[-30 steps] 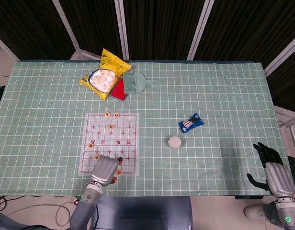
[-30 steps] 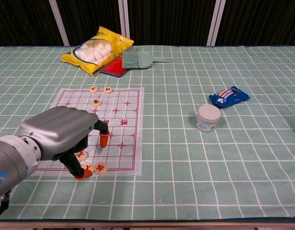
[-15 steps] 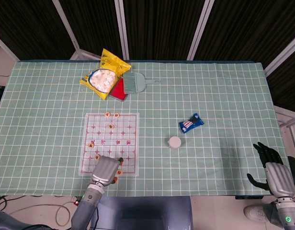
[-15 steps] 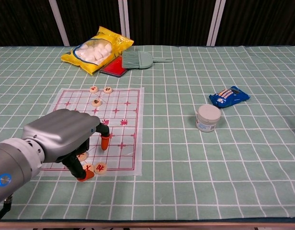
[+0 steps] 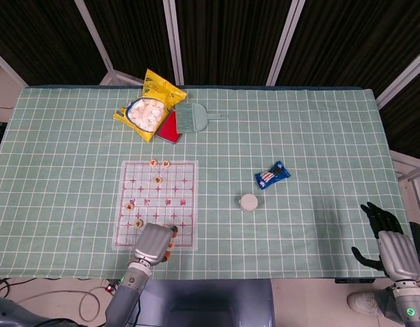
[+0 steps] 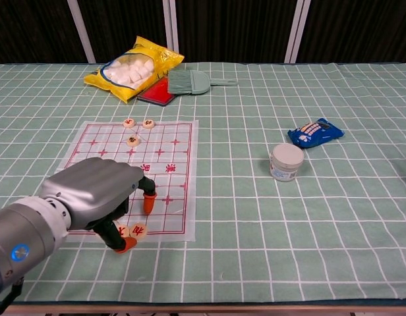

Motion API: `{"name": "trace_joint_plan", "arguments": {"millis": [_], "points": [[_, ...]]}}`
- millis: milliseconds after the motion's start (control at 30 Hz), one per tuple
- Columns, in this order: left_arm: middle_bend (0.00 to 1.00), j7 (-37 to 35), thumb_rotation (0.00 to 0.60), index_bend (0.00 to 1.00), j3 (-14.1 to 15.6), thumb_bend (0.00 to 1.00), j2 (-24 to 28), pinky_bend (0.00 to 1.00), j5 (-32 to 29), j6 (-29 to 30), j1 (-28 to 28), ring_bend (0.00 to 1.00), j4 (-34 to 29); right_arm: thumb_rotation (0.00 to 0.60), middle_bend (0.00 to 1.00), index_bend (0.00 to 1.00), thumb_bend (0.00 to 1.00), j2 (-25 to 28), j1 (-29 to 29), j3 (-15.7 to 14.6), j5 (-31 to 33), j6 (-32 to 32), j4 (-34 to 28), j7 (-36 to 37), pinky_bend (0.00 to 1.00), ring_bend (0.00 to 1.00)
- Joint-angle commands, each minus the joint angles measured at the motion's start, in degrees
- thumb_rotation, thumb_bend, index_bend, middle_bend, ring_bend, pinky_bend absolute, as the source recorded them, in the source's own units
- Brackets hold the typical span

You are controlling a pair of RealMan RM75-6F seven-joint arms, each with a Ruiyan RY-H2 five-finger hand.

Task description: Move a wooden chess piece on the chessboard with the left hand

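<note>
The chessboard [image 5: 185, 204] [image 6: 174, 151] is a pale sheet with a red grid on the green checked cloth. Round wooden pieces lie on it: two at the far edge [image 5: 153, 163] [image 6: 129, 122], one just in front of them [image 6: 132, 140], and two on the left side [image 5: 130, 205]. My left hand [image 5: 155, 242] [image 6: 97, 194] hovers over the board's near edge, back up, fingers curled down and apart. A piece [image 6: 138, 230] lies on the board between its orange fingertips [image 6: 150, 201], and nothing is pinched. My right hand [image 5: 391, 240] hangs off the table's near right, fingers spread, holding nothing.
A white jar [image 5: 248, 201] [image 6: 286, 161] and a blue snack packet [image 5: 272, 174] [image 6: 314, 132] lie right of the board. At the back are a yellow bag [image 6: 134, 69], a red block [image 6: 157, 94] and a green brush [image 6: 190, 81].
My left hand has come down a little, hiding a piece on the board's left side from the chest view. The right hand has not moved.
</note>
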Motion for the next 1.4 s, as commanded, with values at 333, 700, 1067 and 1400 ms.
{"name": "trace_joint_plan", "arguments": {"millis": [333, 700, 1067, 1400], "points": [[1.0, 0.1, 0.6, 0.46, -0.09, 0.22, -0.89, 1.0, -0.78, 0.08, -0.62, 0.99, 1.12, 0.6, 0.0, 0.0, 0.34, 0.08, 0.02, 0.08, 0.25, -0.14, -0.09, 0.29, 0.0, 0.0], [1.0, -0.48, 0.6, 0.46, -0.04, 0.22, -0.9, 1.0, -1.73, -0.12, -0.81, 0.99, 1.87, 0.6, 0.0, 0.0, 0.34, 0.2, 0.03, 0.03, 0.21, -0.22, -0.25, 0.49, 0.0, 0.0], [1.0, -0.94, 0.6, 0.46, 0.01, 0.22, -1.4, 1.0, -2.38, -0.46, -1.17, 0.99, 2.65, 0.6, 0.0, 0.0, 0.34, 0.23, 0.02, 0.03, 0.23, -0.25, -0.28, 0.65, 0.0, 0.0], [1.0, -1.26, 0.6, 0.5, 0.15, 0.26, -1.87, 1.0, -2.9, -0.62, -1.36, 0.99, 3.22, 0.6, 0.0, 0.0, 0.34, 0.29, 0.03, 0.07, 0.5, -0.44, -0.45, 1.04, 0.0, 0.0]]}}
